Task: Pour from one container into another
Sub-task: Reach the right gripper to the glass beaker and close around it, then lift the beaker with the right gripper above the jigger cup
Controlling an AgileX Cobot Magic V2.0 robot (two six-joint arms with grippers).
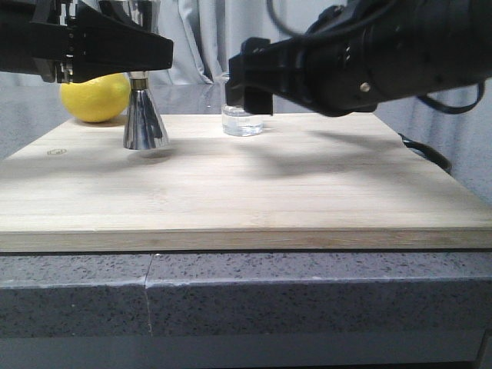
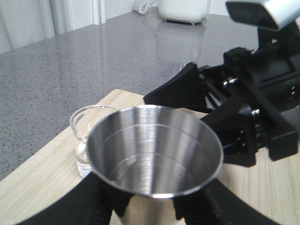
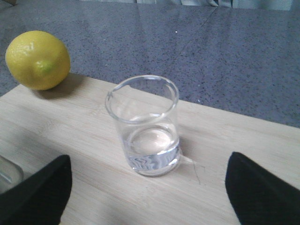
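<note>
The steel jigger stands tall at the back left of the wooden board, its foot at or just above the wood. My left gripper is shut on its upper cone. In the left wrist view the jigger's empty cup fills the space between the black fingers. The clear beaker sits upright to its right with a little clear liquid at the bottom. My right gripper hovers open just in front of it. In the right wrist view the beaker stands ahead of the spread fingertips, untouched.
A yellow lemon lies behind the jigger at the board's back left corner. The wooden board rests on a grey speckled counter. A white appliance stands far back on the counter.
</note>
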